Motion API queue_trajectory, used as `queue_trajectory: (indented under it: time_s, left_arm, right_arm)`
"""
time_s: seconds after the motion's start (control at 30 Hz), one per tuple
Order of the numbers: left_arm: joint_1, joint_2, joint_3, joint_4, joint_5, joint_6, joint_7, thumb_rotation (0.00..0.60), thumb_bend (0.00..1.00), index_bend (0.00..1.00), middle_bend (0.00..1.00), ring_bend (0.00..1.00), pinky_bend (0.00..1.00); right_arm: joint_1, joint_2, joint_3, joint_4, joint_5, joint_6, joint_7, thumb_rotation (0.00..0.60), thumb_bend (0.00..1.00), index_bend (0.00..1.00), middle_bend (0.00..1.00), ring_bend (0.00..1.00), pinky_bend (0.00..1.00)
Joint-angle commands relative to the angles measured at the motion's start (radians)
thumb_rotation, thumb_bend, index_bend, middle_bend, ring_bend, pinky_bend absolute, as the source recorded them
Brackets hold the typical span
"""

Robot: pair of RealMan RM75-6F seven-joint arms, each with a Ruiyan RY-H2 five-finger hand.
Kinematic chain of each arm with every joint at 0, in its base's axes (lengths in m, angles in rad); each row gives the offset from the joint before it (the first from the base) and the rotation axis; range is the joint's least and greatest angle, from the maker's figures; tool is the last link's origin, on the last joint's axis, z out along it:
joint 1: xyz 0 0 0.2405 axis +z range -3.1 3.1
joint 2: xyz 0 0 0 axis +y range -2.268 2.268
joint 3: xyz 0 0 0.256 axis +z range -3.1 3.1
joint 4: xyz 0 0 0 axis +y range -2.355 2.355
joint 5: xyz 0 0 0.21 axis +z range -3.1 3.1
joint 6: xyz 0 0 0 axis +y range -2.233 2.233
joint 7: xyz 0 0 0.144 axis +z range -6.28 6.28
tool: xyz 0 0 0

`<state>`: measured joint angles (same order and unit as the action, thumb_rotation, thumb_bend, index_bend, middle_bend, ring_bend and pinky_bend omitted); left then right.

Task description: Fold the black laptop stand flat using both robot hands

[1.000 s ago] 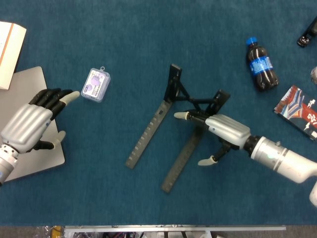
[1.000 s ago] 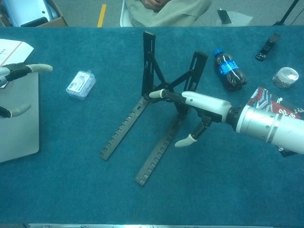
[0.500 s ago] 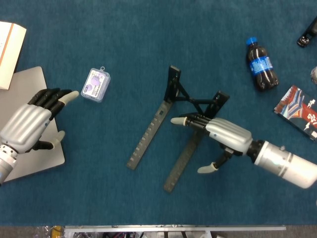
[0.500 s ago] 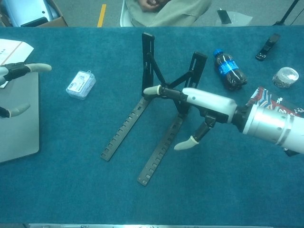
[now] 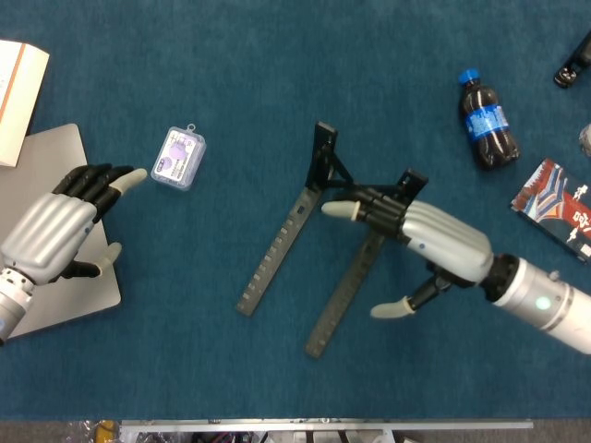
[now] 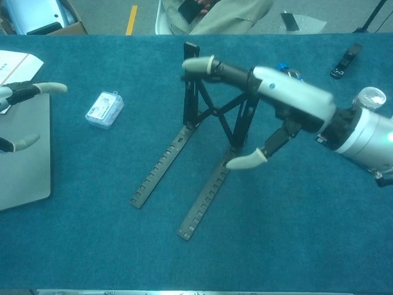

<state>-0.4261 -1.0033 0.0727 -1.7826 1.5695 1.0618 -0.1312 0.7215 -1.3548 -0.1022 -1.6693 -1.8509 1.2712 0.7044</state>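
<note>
Since a second ago, the right hand (image 5: 420, 242) has lifted from low beside the laptop stand (image 5: 319, 235) to above its far uprights, and the stand's near rail ends have shifted slightly.

Head view: the stand sits mid-table, its two notched rails running toward the near left. The right hand is spread, fingers stretched left over the cross-brace, thumb apart on the near side, holding nothing. The left hand (image 5: 57, 231) hovers over a grey laptop (image 5: 32, 161) at the left, fingers apart. A small clear case (image 5: 177, 158) lies between them; a cola bottle (image 5: 487, 122) lies far right.

Chest view: the right hand (image 6: 276, 101) hangs open above the stand (image 6: 199, 132), whose uprights remain raised. Only the left hand's fingertips (image 6: 52, 88) show.
</note>
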Motion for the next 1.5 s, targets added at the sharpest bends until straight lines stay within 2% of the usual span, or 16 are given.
queue_trajectory:
  time_s: [0.03, 0.2, 0.57, 0.97, 1.5]
  left_arm:
    - [-0.001, -0.001, 0.0, -0.001, -0.002, -0.004, 0.003, 0.6, 0.41, 0.02, 0.06, 0.0, 0.04]
    - [-0.004, -0.001, -0.002, -0.005, -0.006, -0.008, 0.009, 0.6, 0.41, 0.02, 0.06, 0.0, 0.04]
    - [-0.016, -0.015, -0.007, -0.011, -0.02, -0.033, 0.029, 0.6, 0.41, 0.02, 0.06, 0.0, 0.04]
    - [-0.019, -0.015, -0.012, -0.026, -0.041, -0.041, 0.053, 0.6, 0.41, 0.02, 0.06, 0.0, 0.04]
    - [-0.008, -0.007, -0.008, -0.025, -0.032, -0.024, 0.045, 0.6, 0.41, 0.02, 0.06, 0.0, 0.04]
  right_arm:
    - [-0.017, 0.018, 0.016, -0.011, 0.001, 0.038, -0.018, 0.6, 0.01, 0.0, 0.1, 0.0, 0.01]
    - [-0.047, 0.054, 0.027, -0.023, 0.013, 0.083, -0.046, 0.6, 0.01, 0.0, 0.1, 0.0, 0.01]
    - [-0.105, 0.107, -0.005, 0.019, 0.059, 0.081, -0.032, 0.6, 0.01, 0.0, 0.1, 0.0, 0.01]
    - [-0.102, 0.064, -0.017, 0.078, 0.039, 0.041, 0.042, 0.6, 0.01, 0.0, 0.1, 0.0, 0.01]
    - [-0.084, 0.046, -0.072, 0.046, -0.059, 0.032, 0.07, 0.6, 0.01, 0.0, 0.1, 0.0, 0.01]
